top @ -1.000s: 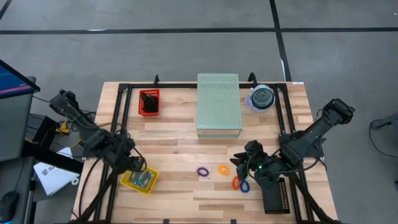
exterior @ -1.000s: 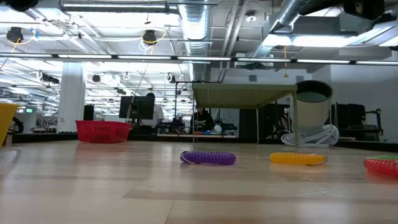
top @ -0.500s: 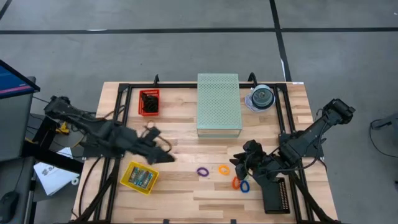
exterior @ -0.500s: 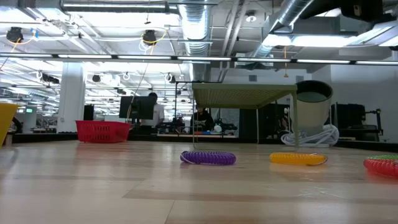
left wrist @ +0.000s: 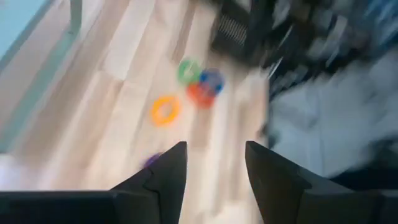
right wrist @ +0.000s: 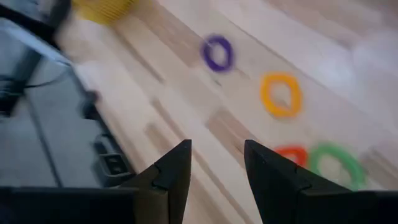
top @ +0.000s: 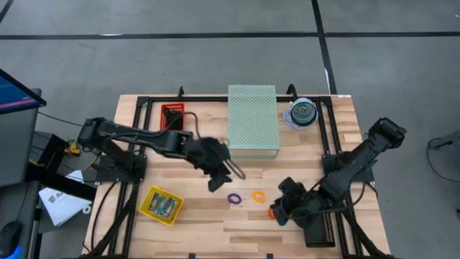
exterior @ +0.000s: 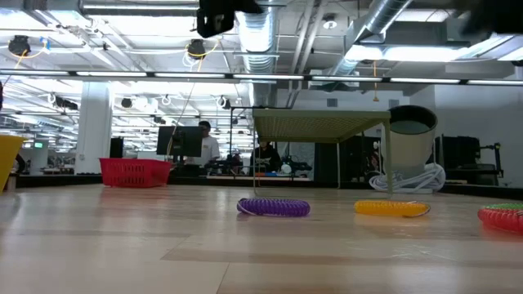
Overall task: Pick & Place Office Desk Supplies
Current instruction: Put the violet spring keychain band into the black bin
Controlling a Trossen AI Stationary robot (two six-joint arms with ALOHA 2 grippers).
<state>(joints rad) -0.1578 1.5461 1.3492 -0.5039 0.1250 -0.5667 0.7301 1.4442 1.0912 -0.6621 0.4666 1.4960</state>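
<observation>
Coloured elastic loops lie flat on the wooden table: purple (top: 233, 198), orange (top: 258, 196) and red (top: 272, 213) in the high view. The left wrist view also shows the green loop (left wrist: 188, 70) and the blue loop (left wrist: 211, 79) beside the red one (left wrist: 200, 93). My left gripper (top: 226, 176) is open and empty above the table's middle, just left of the purple loop. My right gripper (top: 279, 211) is open and empty above the red loop; its wrist view shows the purple (right wrist: 217, 53), orange (right wrist: 281, 94), red (right wrist: 292, 154) and green (right wrist: 333, 163) loops ahead.
A yellow tray (top: 161, 205) holding small items sits at the near left. A red basket (top: 172, 119) stands at the far left, the large pale green perforated box (top: 253, 121) at the far middle, and a pale round bin with a coiled white cable at its foot at the far right.
My left gripper has swung from above the yellow tray toward the table's right and far side, ending near the green box and the purple loop. My right gripper has moved toward the near edge, over the red and blue loops. The loops have stayed in place.
</observation>
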